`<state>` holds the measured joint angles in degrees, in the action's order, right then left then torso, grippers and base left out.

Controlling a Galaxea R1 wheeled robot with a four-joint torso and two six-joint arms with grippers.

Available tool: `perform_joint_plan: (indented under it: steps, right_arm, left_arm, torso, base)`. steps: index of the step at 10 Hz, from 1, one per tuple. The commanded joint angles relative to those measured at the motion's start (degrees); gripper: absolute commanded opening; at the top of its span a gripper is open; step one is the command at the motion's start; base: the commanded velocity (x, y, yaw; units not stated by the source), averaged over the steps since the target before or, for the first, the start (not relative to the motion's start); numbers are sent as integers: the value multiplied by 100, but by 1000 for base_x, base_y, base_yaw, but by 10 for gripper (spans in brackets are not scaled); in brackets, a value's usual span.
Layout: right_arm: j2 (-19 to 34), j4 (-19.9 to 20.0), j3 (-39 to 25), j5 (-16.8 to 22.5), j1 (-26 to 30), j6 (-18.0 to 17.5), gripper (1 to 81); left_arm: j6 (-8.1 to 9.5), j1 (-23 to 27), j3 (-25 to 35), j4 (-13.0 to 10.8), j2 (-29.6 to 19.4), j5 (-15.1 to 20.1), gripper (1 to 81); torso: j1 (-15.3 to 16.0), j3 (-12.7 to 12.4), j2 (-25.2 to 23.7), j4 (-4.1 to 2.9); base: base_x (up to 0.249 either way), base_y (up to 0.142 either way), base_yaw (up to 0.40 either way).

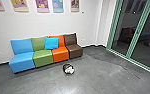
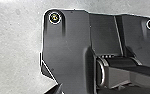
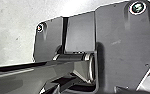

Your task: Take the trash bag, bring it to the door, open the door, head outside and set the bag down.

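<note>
Bag [image 1: 69, 69] on the floor [image 1: 91, 80] before the seats [image 1: 43, 57].
It shows dark and white; whether either arm's jaws are clenched or released, I can't tell.

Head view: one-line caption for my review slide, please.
A trash bag on the grey floor in front of four coloured seats, green-framed glass at the picture's right.

We see sofa seats in light blue [image 1: 22, 61], green [image 1: 43, 57], orange [image 1: 60, 53] and brown [image 1: 76, 50], a bright blue cushion [image 1: 51, 43], a black-and-white bag [image 1: 69, 69], a mottled gray floor [image 1: 96, 80], white wall [image 1: 87, 25], green door frames [image 1: 131, 45] and multicolored pictures [image 1: 43, 6].
</note>
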<state>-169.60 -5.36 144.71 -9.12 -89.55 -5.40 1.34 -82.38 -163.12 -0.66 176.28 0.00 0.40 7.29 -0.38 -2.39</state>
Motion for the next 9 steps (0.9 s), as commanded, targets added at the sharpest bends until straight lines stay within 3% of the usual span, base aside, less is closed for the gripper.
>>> perform_joint_plan:
  steps: [1,9]
  right_arm:
    - [-7,-140,-23,349,82,110,811]
    - [-24,-123,73,358,91,110,811]
  left_arm:
    - [-29,253,-27,-48,-14,316,811]
    - [-29,253,-19,-48,-22,316,811]
  torso:
    - [0,0,-2,0]
    - [2,0,0,0]
  base:
    - [191,69,0]
    - [191,69,0]
